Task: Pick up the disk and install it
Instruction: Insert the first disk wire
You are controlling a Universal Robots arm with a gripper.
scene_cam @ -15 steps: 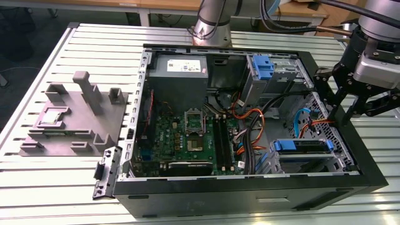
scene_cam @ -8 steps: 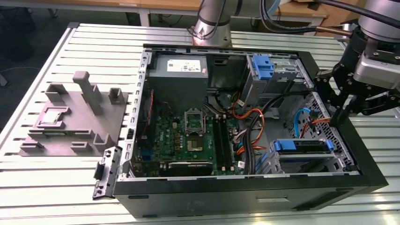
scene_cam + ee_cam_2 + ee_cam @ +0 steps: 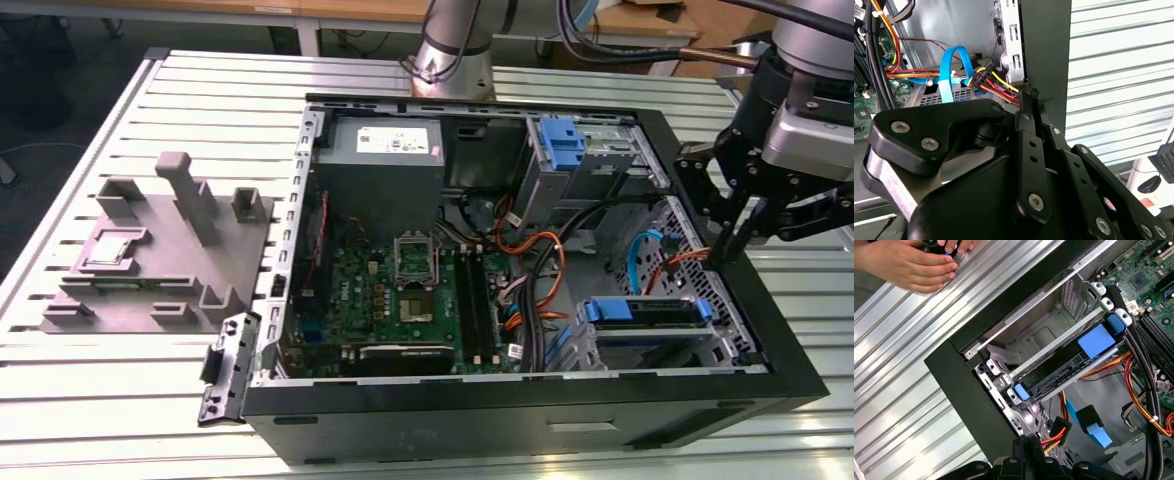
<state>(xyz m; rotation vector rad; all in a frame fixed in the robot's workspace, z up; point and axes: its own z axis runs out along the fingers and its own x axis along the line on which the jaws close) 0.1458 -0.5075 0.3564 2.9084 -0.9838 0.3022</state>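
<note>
Pincer [image 3: 738, 235] tips sit against the case wall [image 3: 781, 330] in exterior view; gap between them not resolvable. Arm [image 3: 814, 90] cut by frame edge. Hand [image 3: 906, 262] in first wrist view cropped, its held object mostly covered.

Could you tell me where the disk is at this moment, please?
The disk sits in the drive cage at the computer case's front corner on the exterior view's right, below the gripper and beside orange and black cables.
</note>
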